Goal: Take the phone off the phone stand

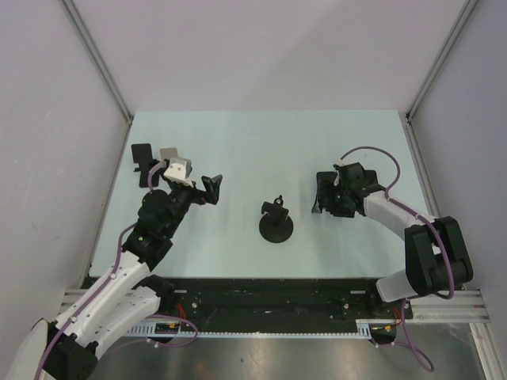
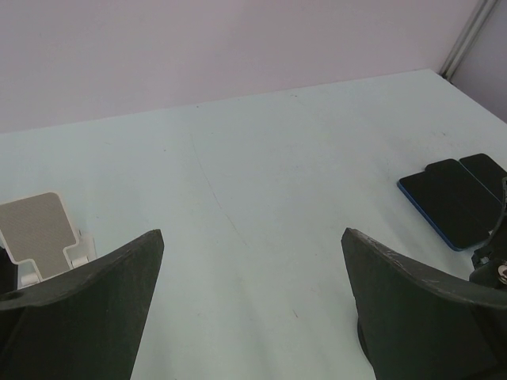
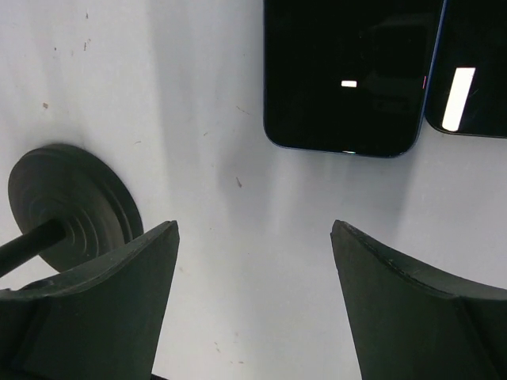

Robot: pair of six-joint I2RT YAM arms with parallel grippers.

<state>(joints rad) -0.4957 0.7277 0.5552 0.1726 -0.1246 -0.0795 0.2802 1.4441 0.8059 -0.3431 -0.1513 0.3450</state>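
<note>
- right gripper [image 3: 253,231] fingers apart, empty; phone [image 3: 344,71] flat on table [image 3: 238,119] just ahead, second phone [image 3: 475,63] beside its right edge
- round black stand [image 3: 67,202] near left finger
- left gripper [image 2: 253,237] apart, bare table ahead; white stand [image 2: 43,233] left

Robot lab cell, plain panel walls [image 1: 261,47], framed table [image 1: 261,150]

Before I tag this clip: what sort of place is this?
Probably a robot test cell: plain walls boxing in a pale table, left arm and right arm bolted at its near edge, phones laid out.
</note>
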